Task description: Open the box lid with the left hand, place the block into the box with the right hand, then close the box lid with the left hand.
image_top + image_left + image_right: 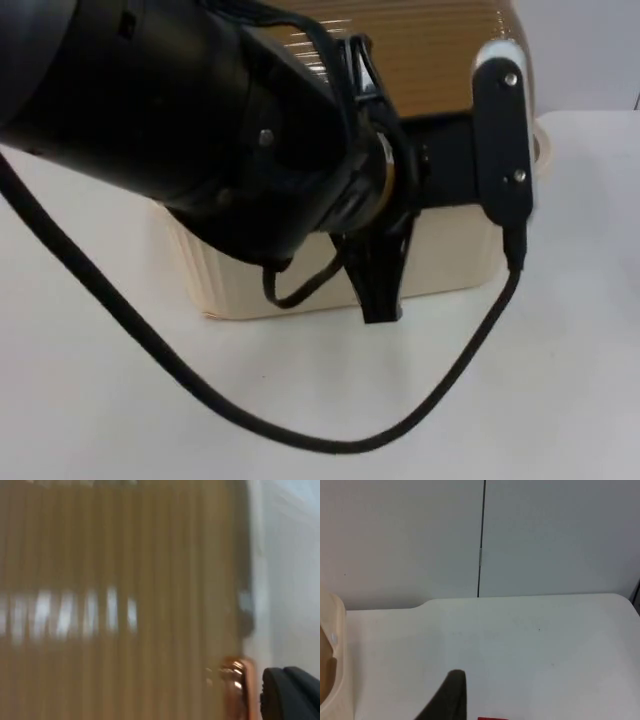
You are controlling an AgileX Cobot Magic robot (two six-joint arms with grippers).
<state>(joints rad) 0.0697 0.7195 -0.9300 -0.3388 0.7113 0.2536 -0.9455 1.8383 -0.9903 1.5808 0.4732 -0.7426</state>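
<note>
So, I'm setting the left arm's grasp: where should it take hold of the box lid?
Probably the lid edge beside the copper clasp, approached from that side: its ribbed face is too broad to pinch.

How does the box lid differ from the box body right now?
The lid is brown with fine ribs and lies closed on top of the body; the box body is cream, ribbed more coarsely, and sits on the white table. Up close, the lid shows a copper-coloured fitting at its edge. Both are ribbed. The left end effector hangs before the body.
</note>
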